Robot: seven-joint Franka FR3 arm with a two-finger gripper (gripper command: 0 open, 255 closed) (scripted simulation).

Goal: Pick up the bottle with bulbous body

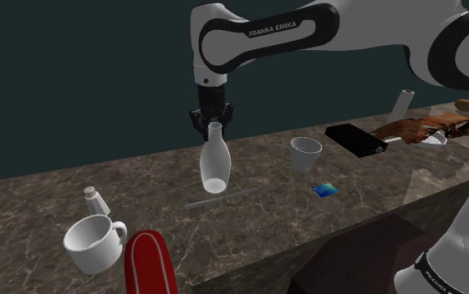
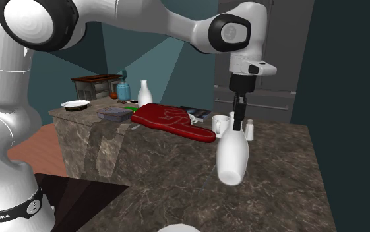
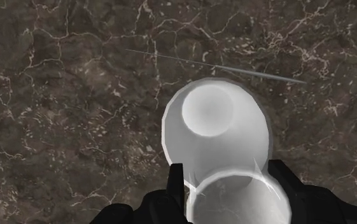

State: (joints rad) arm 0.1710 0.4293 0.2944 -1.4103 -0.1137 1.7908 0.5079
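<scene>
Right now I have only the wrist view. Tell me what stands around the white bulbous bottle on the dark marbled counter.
Observer: A white handleless cup stands to the shoulder view's right of the white bulbous bottle, apart from it.
Operator: Give me the other side.
Observer: A white handled mug and a small pale shaker stand toward that view's lower left, well apart from the bottle.
Operator: Report the grip height.
Observer: The black gripper clasps the bottle's narrow neck, just under the mouth.
</scene>
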